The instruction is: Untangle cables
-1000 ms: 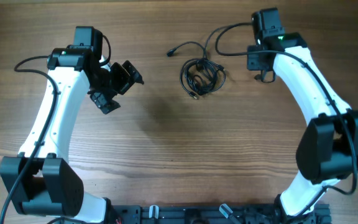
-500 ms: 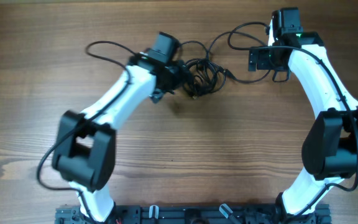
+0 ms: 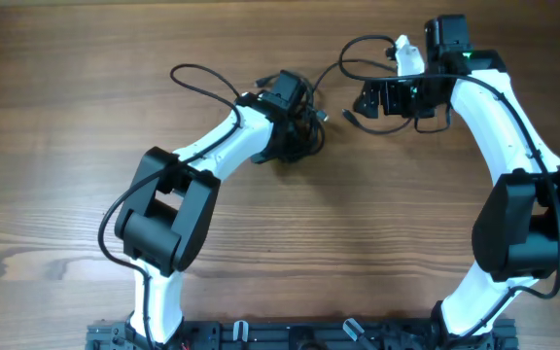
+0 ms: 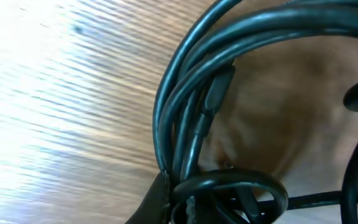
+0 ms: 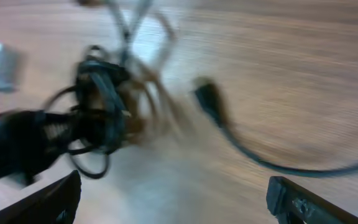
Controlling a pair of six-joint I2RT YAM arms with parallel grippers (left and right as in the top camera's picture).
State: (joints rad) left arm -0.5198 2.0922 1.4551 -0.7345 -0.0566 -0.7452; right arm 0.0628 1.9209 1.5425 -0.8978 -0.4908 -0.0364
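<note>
overhead, the left gripper (image 3: 297,128) is seen pressed together on the coiled bundle of the cables (image 4: 179,93), toward the far middle of the table (image 3: 377,243), with strands pinched at its tip. the right gripper (image 5: 179,208) is held spread wide with nothing between its jaws, and a loose plug end (image 5: 207,96) lies just ahead of it, its cord curving off to one side while the bundle sits beyond and to the left. that free end is judged nearer the right arm than the left.
</note>
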